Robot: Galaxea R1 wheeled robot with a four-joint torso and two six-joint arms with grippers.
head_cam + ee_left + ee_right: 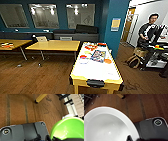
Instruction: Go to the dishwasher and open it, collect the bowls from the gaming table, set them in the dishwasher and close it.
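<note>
Fingers: hold unclear | gaming table (96, 67) — yellow frame, white top, colourful centre graphics

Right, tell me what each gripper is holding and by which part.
The left carries a green bowl, the right a white bowl. Each seems gripped at its rim, though the fingers are hard to see.

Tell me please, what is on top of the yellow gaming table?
On the gaming table lie a colourful printed graphic and several small red, orange and pale items at the far half; what they are cannot be told.
</note>
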